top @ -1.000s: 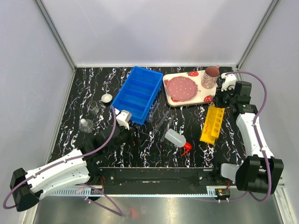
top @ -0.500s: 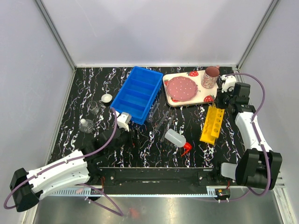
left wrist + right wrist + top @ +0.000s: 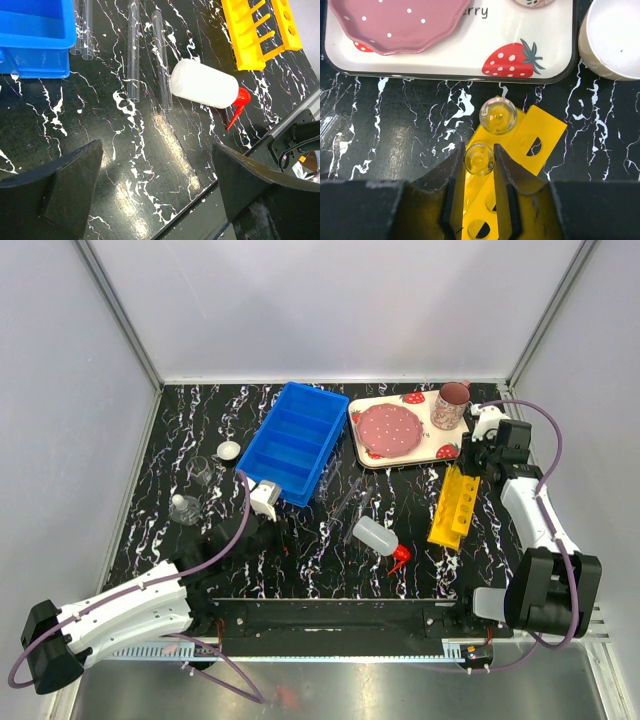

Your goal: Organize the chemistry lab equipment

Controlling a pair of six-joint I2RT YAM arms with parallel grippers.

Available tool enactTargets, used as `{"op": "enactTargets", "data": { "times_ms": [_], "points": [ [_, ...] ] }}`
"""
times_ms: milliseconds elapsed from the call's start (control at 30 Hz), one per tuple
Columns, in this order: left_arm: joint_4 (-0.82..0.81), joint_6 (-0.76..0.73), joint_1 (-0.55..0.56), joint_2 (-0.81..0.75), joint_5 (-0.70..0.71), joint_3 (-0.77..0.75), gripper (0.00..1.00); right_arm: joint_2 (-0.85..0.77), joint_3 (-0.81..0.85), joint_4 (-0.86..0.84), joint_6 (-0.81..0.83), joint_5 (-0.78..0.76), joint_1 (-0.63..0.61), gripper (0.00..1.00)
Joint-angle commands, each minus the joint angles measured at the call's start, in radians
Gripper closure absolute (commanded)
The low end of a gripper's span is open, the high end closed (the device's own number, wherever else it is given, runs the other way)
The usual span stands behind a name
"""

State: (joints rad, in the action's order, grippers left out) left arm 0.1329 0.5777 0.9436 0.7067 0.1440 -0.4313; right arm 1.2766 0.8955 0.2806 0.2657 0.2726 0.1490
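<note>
— The right gripper (image 3: 479, 156) pinches a clear tube (image 3: 479, 161) upright over the yellow rack (image 3: 540, 135), beside a seated tube (image 3: 498, 115).

— Off-centre, it could strike a hole's rim and slip. The left gripper (image 3: 156, 187) hovers spread near the squeeze bottle (image 3: 202, 90).

On the left: stretches long and low from the near corner along the left arm (image 3: 125, 610), wrist tipped down and forward. Ends in the left gripper (image 3: 156, 170), spread wide, the two dark fingers (image 3: 70, 190) set far apart on either side of the pincer's centre line.

On the right: climbs from the base along the right arm (image 3: 535, 520), folds at the elbow, aims down at a slant. Ends in the right gripper (image 3: 478, 149), drawn nearly closed, pinching a thin clear tube (image 3: 479, 160) between the fingertips, seen end-on.
</note>
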Motion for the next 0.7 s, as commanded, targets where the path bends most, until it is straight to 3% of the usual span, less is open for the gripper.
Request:
{"op": "enactTargets", "data": {
  "times_ms": [0,500,600,667],
  "points": [
    [-0.056,0.011,-0.003,-0.012,0.003,0.006,0.07,0.036,-0.004,-0.057,0.015,0.004,0.006,0.71],
    [-0.067,0.011,-0.005,0.077,-0.05,-0.043,0.07,-0.002,-0.041,-0.029,0.049,0.06,0.009,0.48],
    [-0.036,-0.006,-0.005,0.112,-0.067,-0.081,0.07,-0.057,-0.029,0.015,0.076,0.086,0.018,0.4],
    [-0.013,-0.018,-0.005,0.155,-0.078,-0.115,0.07,-0.118,-0.026,0.041,0.104,0.114,0.03,0.3]
  ]
}}
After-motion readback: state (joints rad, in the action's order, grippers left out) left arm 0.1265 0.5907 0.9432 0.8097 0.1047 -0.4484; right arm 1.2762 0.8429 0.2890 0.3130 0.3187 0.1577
